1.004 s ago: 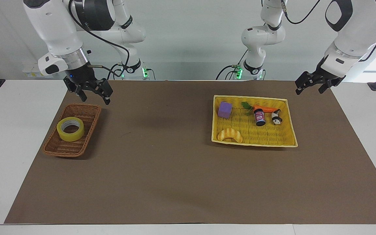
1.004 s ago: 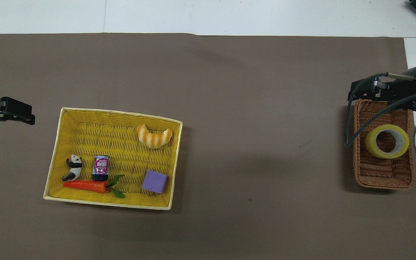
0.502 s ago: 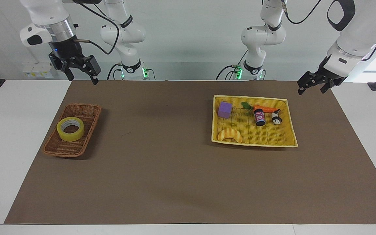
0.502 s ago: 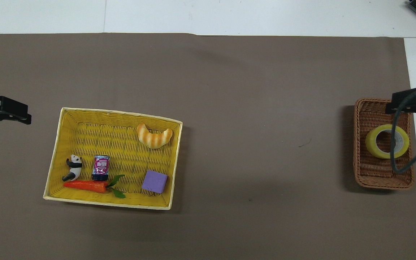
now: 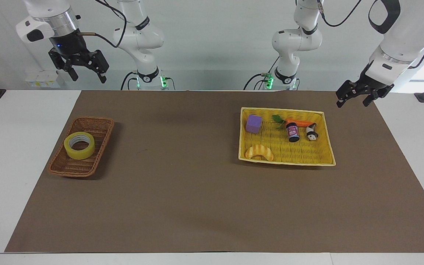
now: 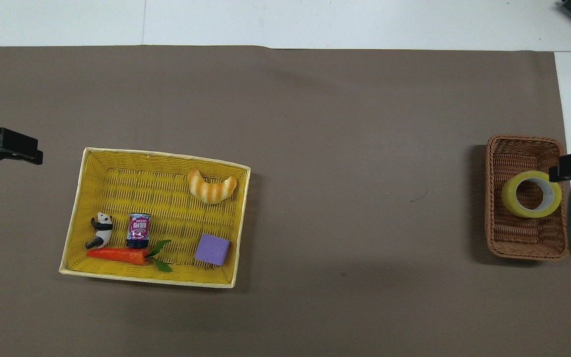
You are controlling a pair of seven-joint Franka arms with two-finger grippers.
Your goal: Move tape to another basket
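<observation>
Lying flat in the small oblong brown woven wicker basket [image 5: 81,147], at the left of the facing view, is the ring-shaped roll of translucent yellow packing tape [image 5: 80,145] with its pale inner core up. Printing on the small dark can with a pink label [image 5: 292,133] is too small to read. It lies on its side in the large bright yellow rectangular woven basket [image 5: 328,147] at right of centre, with a purple cube [image 5: 253,123], an orange carrot toy with green leaves [image 5: 296,122], a black-and-white panda figure [image 5: 311,132] and a ridged yellow-orange croissant toy [image 5: 259,152]. Both baskets rest on a matte brown mat [image 5: 182,191]. High at upper left, the right gripper [image 5: 85,74] hangs released and empty; the left gripper [image 5: 356,100], at upper right, is likewise spread with nothing in it. Overhead, both grippers are cut off by the frame edges.
</observation>
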